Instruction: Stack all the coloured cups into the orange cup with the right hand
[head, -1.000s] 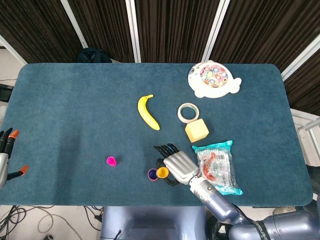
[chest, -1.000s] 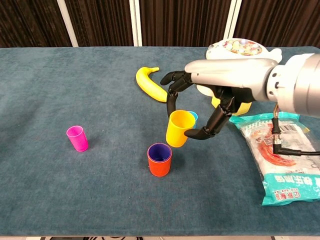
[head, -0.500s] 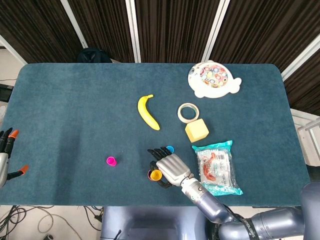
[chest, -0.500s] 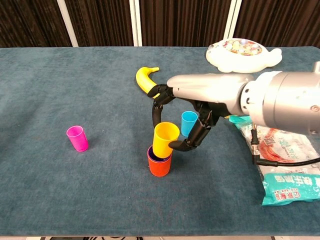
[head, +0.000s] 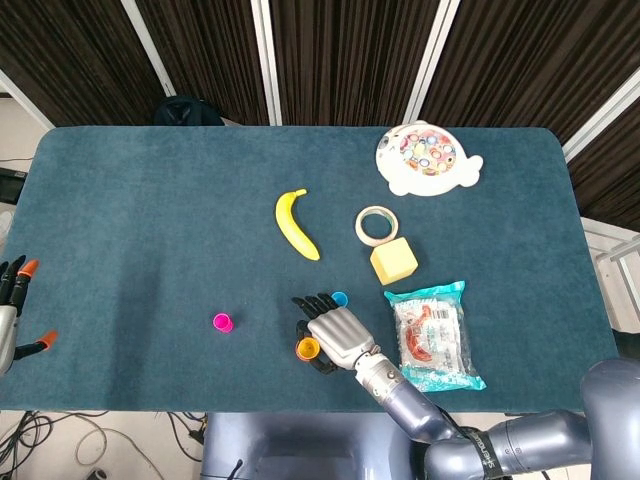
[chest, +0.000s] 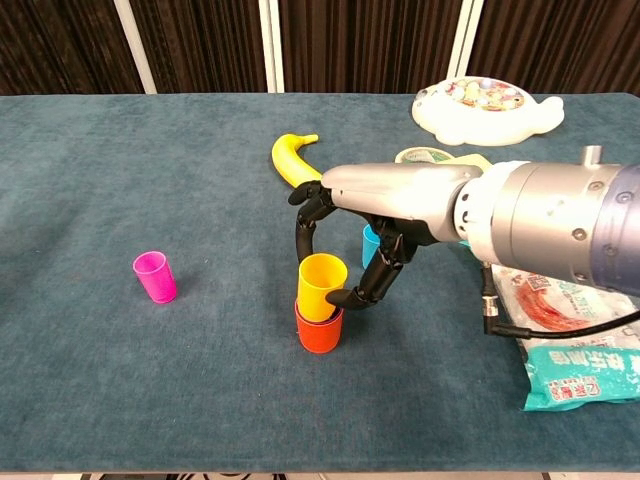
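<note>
My right hand grips a yellow cup and holds it partly sunk into the orange cup, which stands near the table's front edge. A blue cup stands upright just behind the hand, partly hidden by its fingers. A pink cup stands alone well to the left. My left hand shows only at the far left edge of the head view, off the table, with its fingers spread and holding nothing.
A banana lies behind the cups. To the right are a tape roll, a yellow block, a snack packet and, at the back, a white fish-shaped toy tray.
My right hand carried the yellow cup left and down, from beside the orange cup to over it and into its mouth. The blue cup came into view behind the hand.
</note>
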